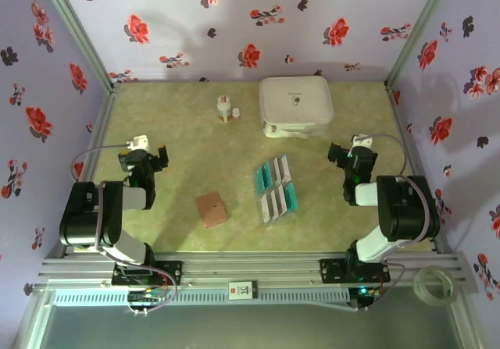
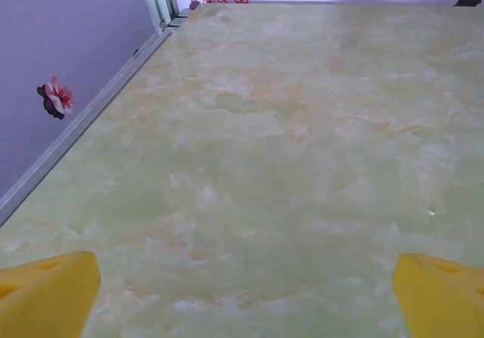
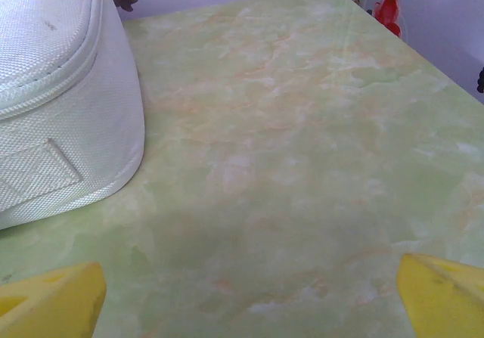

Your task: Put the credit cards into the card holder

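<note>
At the near edge of the table [image 1: 172, 115], both arms sit folded close to their bases. The left tool [image 1: 156, 158] hangs low over bare surface on the left. Its wrist view shows the yellow fingertips [image 2: 45, 293] spread wide with nothing between them. The right tool [image 1: 344, 158] mirrors it on the right, its fingertips [image 3: 49, 300] likewise spread and empty.

Between the arms, nearer the left one, the card holder [image 1: 211, 209] lies flat with its tan side up, apparently folded shut. To its right and slightly farther off, the credit cards [image 1: 276, 190] lie in two loose rows, teal and pale ones mixed, edges touching or overlapping. Beyond them stand a small bottle-like object [image 1: 225, 111] and the white box [image 1: 295, 107].

No card appears to be in the holder, so the task looks to be at its very start. The next move probably calls for one tool to reach in and open or steady the holder. The other would then have to pinch a single thin card off the flat surface, which may be fiddly.
</note>
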